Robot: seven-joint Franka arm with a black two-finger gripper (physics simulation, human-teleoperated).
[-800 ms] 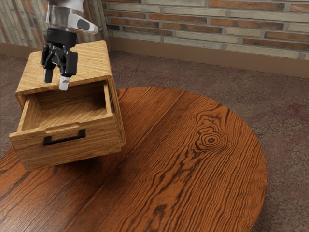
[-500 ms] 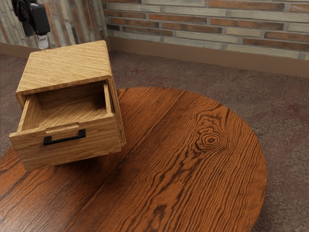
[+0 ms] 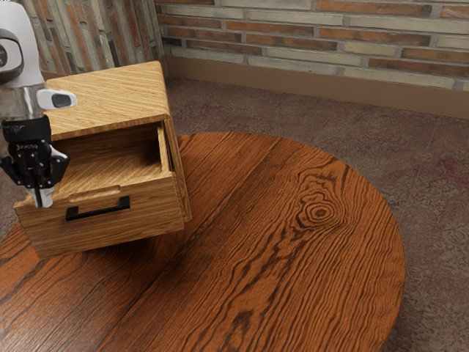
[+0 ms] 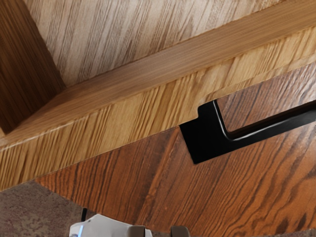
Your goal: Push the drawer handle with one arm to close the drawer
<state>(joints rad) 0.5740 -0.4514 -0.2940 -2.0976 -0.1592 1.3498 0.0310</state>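
the drawer point(image 3: 150, 220) stands open, the gripper point(image 3: 43, 198) near its front's top corner, jaws apart or together i cannot tell.

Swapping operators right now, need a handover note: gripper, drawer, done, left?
Gripper: by the drawer front's end at the exterior view's left, off to the side of the handle; contact with the front unclear.
Drawer: open, sticking out of its cabinet.
Done: gripper is near the front; no closing to report.
Left: push the handle until the drawer is shut.
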